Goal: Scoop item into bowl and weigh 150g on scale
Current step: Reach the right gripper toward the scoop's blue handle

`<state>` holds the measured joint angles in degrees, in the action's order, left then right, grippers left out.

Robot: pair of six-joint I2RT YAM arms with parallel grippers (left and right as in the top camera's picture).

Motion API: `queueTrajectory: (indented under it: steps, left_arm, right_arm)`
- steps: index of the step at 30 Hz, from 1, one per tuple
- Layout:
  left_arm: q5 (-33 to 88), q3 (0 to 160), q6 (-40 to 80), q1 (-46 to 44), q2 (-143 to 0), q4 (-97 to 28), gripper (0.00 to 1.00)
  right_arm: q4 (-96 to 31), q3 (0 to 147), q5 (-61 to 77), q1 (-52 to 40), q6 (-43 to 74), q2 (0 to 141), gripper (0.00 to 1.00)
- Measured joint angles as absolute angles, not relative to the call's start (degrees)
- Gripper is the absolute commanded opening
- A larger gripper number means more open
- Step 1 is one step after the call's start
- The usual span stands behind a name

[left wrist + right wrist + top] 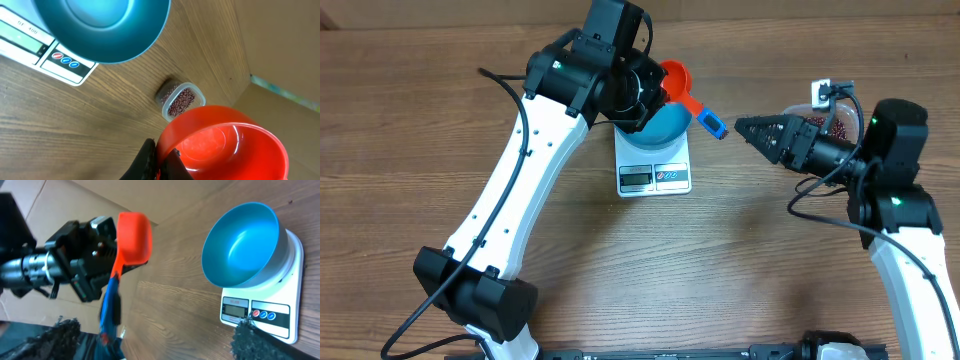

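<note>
The blue bowl (658, 126) stands on the white scale (655, 176) and its inside (100, 20) looks bare. My left gripper (162, 161) is shut on the rim of a red scoop (225, 147), held just behind and right of the bowl; the cup looks bare too. The scoop's blue handle (712, 124) points right. My right gripper (744, 128) stands open right at the handle's tip. In the right wrist view the handle (107, 305) lies between the wide fingers (60, 335), nearer the left one. The red-brown beans (181, 101) lie in a clear tub.
The clear tub (828, 112) sits at the back right, partly behind my right wrist. The left arm (515, 180) slants across the left half of the table. A cardboard wall (280, 45) stands behind the table.
</note>
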<state>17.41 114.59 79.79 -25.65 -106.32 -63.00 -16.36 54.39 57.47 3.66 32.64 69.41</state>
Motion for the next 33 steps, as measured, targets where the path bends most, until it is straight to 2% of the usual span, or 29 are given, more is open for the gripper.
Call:
queueTrajectory:
  steps: [10,20,24,29,33]
  left_arm:
    - [17.4,114.6,87.0,-26.6,-106.3,-67.0,0.04]
    - [17.4,114.6,88.1,-28.9,-107.6,-69.3,0.04]
    - [17.4,114.6,88.2,-28.9,-107.8,-69.3,0.04]
    - [17.4,114.6,88.2,-28.9,-107.8,-69.3,0.04]
    - [17.4,114.6,88.2,-28.9,-107.8,-69.3,0.04]
  right_arm:
    - [-12.5,54.4,55.1,0.1,38.5,70.9,0.77]
    - [-8.2,54.4,50.0,-6.2,41.2,70.9,0.49]
    - [-8.7,54.4,49.1,-6.2,42.0,70.9,0.44]
    - [-10.1,54.4,49.0,-6.5,42.2,70.9,0.42]
    - [-10.2,54.4,48.9,-7.1,42.5,70.9,0.35]
